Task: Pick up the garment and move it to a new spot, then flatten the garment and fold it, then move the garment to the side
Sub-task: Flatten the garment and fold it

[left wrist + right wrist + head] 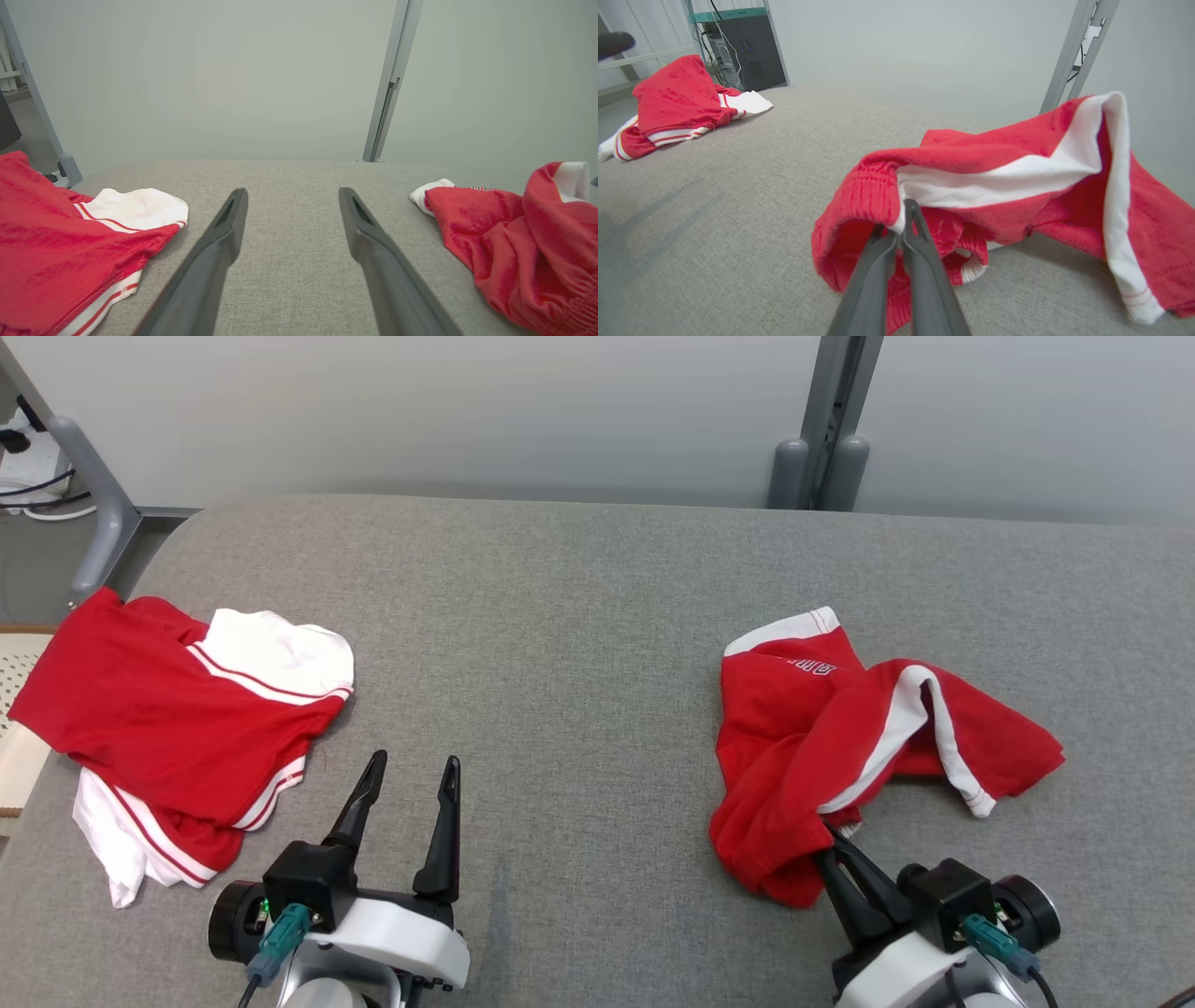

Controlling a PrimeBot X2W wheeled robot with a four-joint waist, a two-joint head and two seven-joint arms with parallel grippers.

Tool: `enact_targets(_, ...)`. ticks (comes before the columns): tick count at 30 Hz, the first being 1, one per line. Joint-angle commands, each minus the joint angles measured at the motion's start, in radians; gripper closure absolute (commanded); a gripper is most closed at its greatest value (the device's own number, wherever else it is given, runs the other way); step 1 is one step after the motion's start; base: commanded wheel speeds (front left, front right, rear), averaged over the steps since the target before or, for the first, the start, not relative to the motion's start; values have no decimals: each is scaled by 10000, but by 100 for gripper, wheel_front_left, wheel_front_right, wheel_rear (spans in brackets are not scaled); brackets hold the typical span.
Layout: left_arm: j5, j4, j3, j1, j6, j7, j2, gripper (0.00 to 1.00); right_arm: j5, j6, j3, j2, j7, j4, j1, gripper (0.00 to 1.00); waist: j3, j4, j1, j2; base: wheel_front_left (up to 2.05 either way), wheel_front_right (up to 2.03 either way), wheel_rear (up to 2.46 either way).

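Note:
A crumpled red garment with white stripes and trim lies on the right side of the grey padded table. My right gripper is shut on its near edge, at the ribbed hem. In the right wrist view the two fingers pinch the cloth at the seam between red and white, and the garment bunches up around them. My left gripper hovers open over bare table at the lower left, nothing between its fingers. The garment lies off to its right.
A second red and white garment lies in a loose folded heap at the table's left edge. Grey posts stand behind the far edge. A metal frame leg rises beyond the table's far left corner.

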Motion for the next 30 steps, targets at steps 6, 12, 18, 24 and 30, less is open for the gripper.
enact_targets(6,-32,5,-21,-57,-1,-5,37,0,592,1,1053,254,68,-1048,-580,100,-33,52,0,0,0,0,0)
enact_targets(12,-69,-25,-14,-130,22,-5,37,0,903,1,1729,539,107,-1210,-1218,100,7,93,0,0,0,0,0)
enact_targets(18,-123,-56,25,-224,40,-5,35,0,1269,1,2435,738,36,-561,-2341,100,65,183,0,0,0,0,0)
enact_targets(24,-171,-85,-18,-381,51,-5,35,0,1885,1,3275,760,25,1055,-3361,100,229,381,0,0,0,0,0)
enact_targets(30,-281,-106,-103,-493,95,-5,35,0,2655,1,4427,761,-65,2771,-4276,71,500,528,0,0,0,0,0)
